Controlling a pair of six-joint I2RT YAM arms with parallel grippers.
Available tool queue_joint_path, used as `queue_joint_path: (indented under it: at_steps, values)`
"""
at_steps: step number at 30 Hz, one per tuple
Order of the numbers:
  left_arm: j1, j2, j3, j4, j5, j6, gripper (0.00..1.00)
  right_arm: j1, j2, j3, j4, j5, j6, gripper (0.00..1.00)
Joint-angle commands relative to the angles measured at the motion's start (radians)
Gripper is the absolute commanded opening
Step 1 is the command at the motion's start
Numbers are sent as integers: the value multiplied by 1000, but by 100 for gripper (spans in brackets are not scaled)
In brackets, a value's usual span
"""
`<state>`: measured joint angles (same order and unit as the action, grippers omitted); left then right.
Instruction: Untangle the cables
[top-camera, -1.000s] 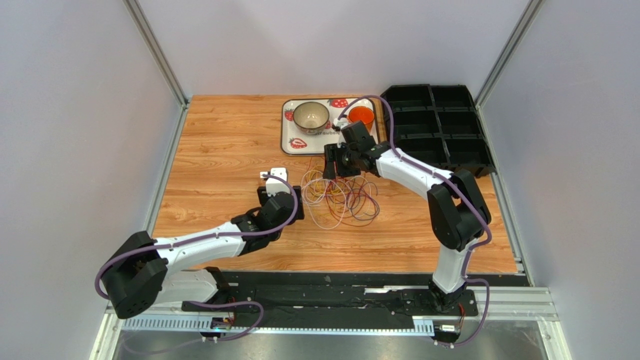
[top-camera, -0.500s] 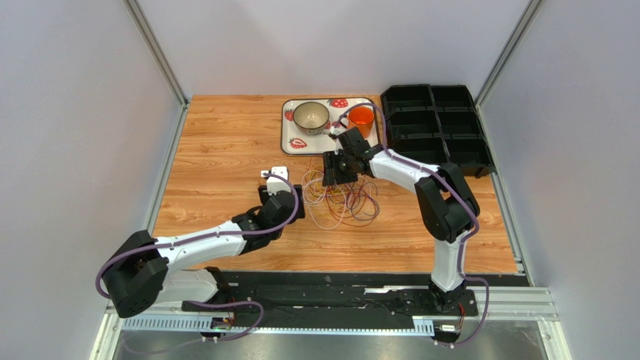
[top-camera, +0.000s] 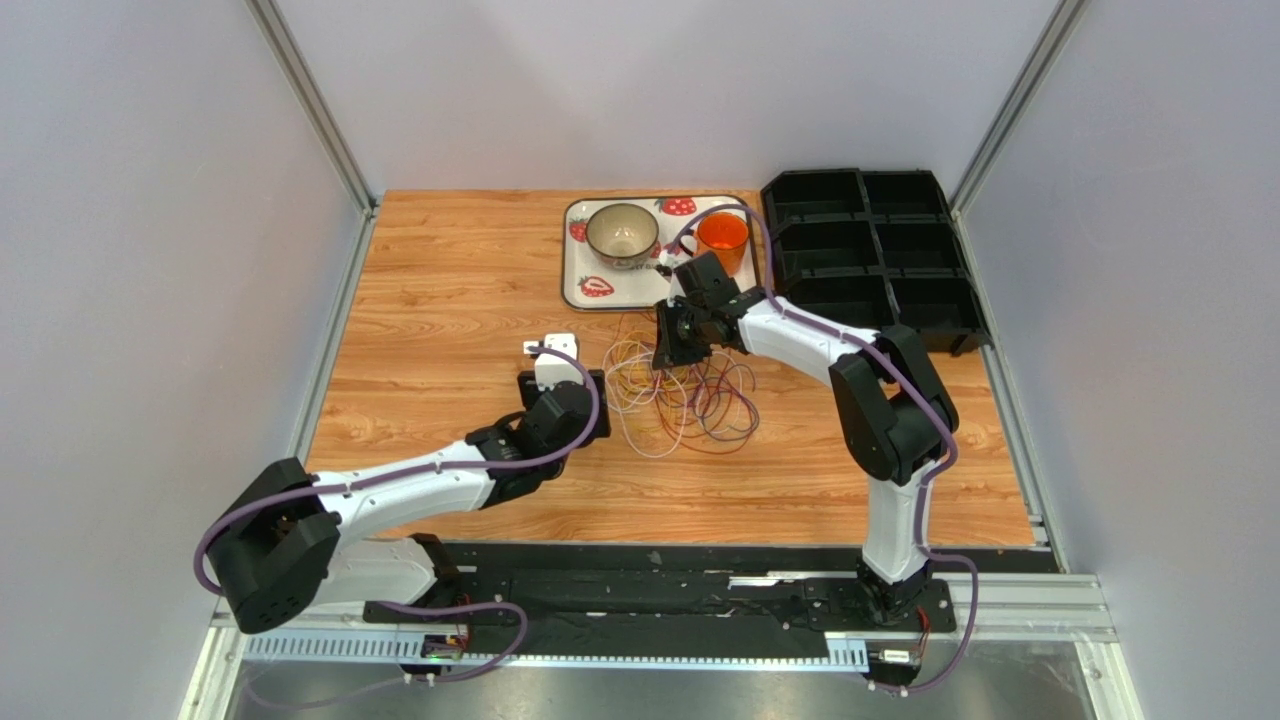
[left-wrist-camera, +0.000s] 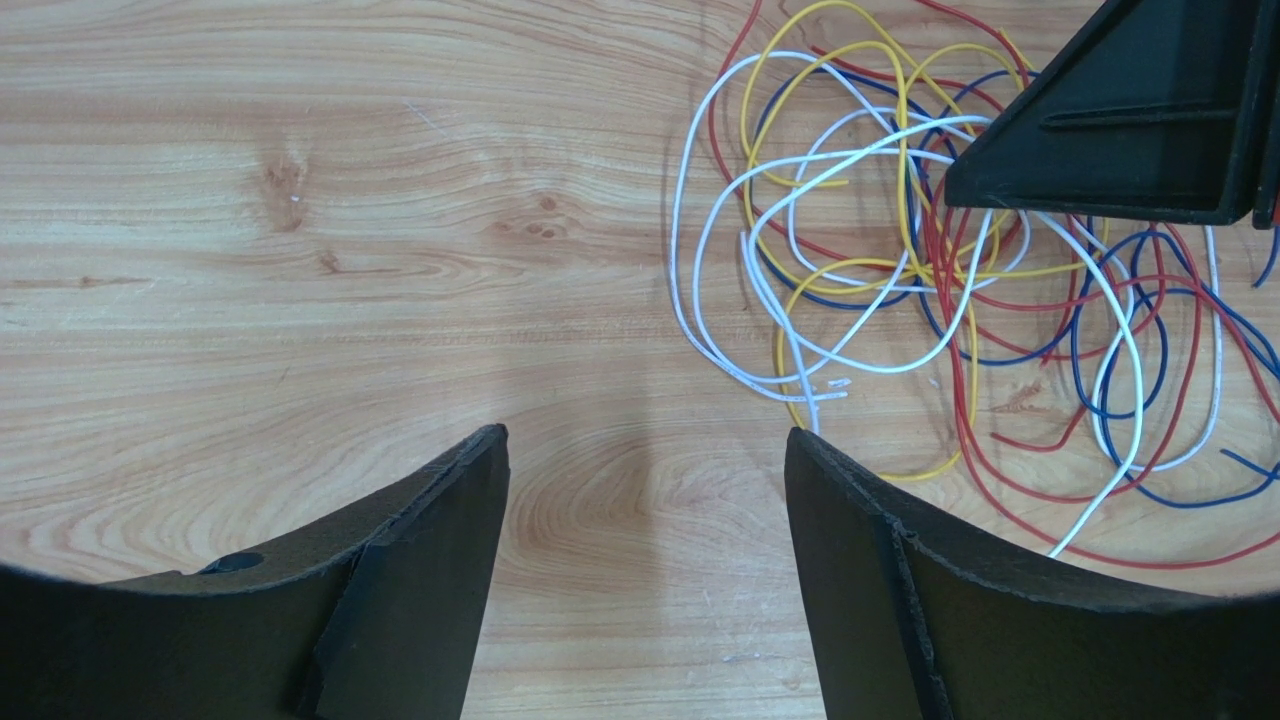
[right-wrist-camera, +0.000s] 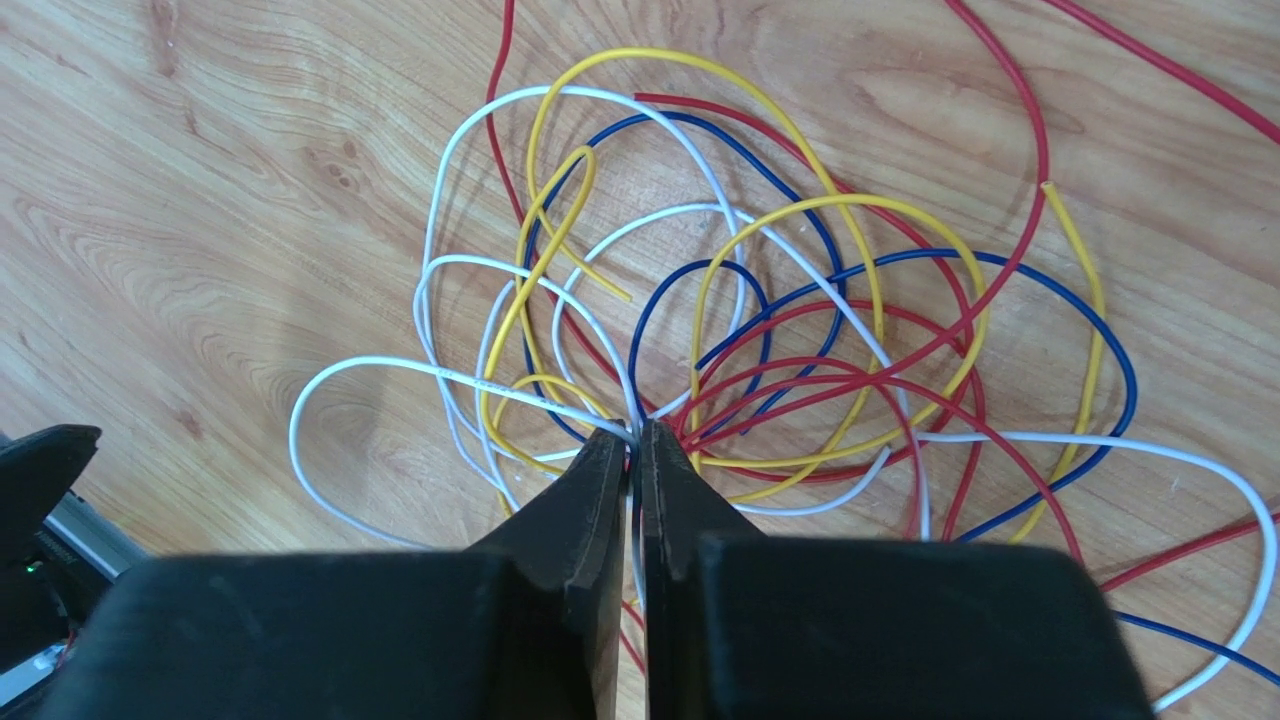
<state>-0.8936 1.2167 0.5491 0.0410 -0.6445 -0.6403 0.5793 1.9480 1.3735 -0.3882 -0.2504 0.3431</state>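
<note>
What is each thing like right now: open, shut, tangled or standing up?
wires: tangled together in one pile.
left hand: open, holding nothing.
right hand: shut, pinching the wires.
bowl: upright, looks empty.
orange cup: upright.

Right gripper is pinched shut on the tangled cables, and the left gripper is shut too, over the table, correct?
No: the left gripper is open, fingers wide apart over the table, per the left wrist view. The right gripper is pinched shut on the cables.

Robot lab, grey panels (aluminium-framed)
</note>
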Motion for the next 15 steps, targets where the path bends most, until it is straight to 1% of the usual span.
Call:
queue_joint_path:
  at_steps: [1, 3, 7, 10, 12, 15]
  values:
    - [5, 6, 45, 7, -4, 11, 76, 4, 2, 25, 31, -30, 8, 4]
    - [5, 6, 46, 8, -3, 11, 76, 4, -4, 25, 29, -30, 10, 0]
    - [4, 18, 54, 5, -3, 13, 76, 2, -43, 48, 6, -38, 33, 0]
    - [5, 26, 60, -3, -3, 13, 75, 8, -98, 108, -64, -4, 34, 0]
    - [5, 24, 60, -3, -6, 13, 75, 22, -153, 169, -139, 46, 17, 0]
    - [5, 21, 58, -1, -6, 13, 75, 36, -236, 223, -208, 72, -3, 0]
